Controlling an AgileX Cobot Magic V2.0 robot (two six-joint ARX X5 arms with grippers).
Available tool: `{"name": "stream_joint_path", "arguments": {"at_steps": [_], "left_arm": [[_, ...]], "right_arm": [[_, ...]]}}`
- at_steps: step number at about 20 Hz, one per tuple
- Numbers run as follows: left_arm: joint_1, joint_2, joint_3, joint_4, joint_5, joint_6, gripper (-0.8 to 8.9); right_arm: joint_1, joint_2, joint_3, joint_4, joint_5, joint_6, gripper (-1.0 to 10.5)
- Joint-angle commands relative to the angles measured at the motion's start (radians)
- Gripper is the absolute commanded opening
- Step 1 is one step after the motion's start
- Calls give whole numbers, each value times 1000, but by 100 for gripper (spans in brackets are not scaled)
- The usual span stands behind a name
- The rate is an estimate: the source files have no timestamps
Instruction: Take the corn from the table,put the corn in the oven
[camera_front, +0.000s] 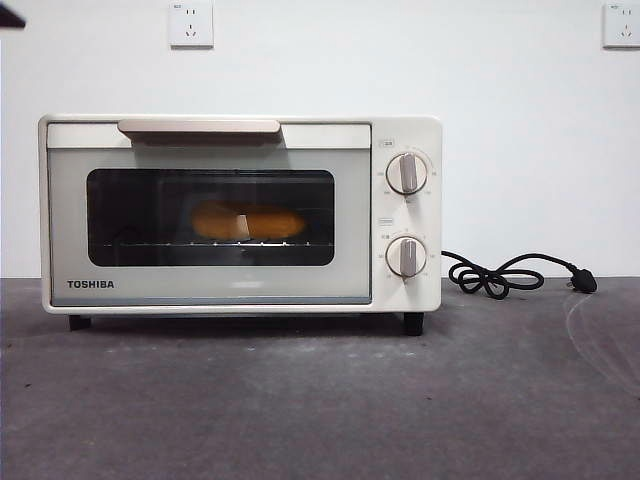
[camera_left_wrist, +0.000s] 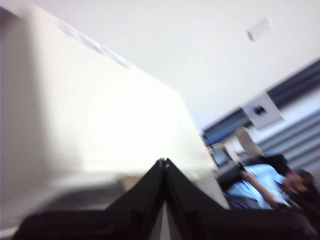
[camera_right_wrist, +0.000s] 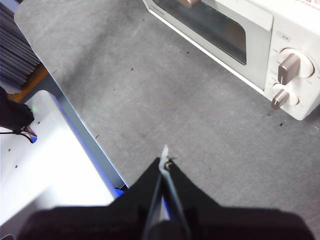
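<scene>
The oven (camera_front: 240, 213) stands on the table (camera_front: 320, 400) toward the left, its door closed and the bar handle (camera_front: 199, 127) along the top edge. Through the dark glass the corn (camera_front: 248, 221) lies lengthwise on the rack inside, near the middle. Two knobs (camera_front: 407, 173) sit one above the other on the oven's right panel, and the black cord (camera_front: 505, 274) trails in loops on the table to the right, ending in a plug. Two wall sockets (camera_front: 191, 23) are on the white wall behind. The left gripper (camera_left_wrist: 163, 161) has its jaws pressed together, holding nothing, close beside a cream side of the oven. The right gripper (camera_right_wrist: 165, 161) is also closed and empty, raised over the bare table on the near side of the oven, well apart from it.
</scene>
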Motion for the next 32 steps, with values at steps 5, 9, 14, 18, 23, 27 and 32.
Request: {"name": "stream_joint_path", "arguments": {"at_steps": [5, 9, 14, 18, 23, 27, 32], "left_arm": [[-85, -188, -5, -175, -24, 98, -8], [-129, -332, -4, -351, -263, 203, -8], [-179, -491, -4, -600, -769, 342, -8], [-203, -568, -4, -697, -1030, 379, -8], [-212, -590, -4, -713, -1006, 378, -8], [-212, -580, -4, -724, -901, 366, -3], [-212, -532, -4, -733, -880, 368, -3]], "right_arm": [[0, 5, -6, 31, -3, -7, -16], [0, 5, -6, 39, 2, -7, -16], [0, 5, -6, 69, 27, -1, -16], [0, 5, -6, 111, 97, 51, -16], [0, 5, -6, 185, 212, 108, -16], [0, 5, -6, 205, 222, 122, -11], [0, 5, -6, 207, 226, 123, -11]]}}
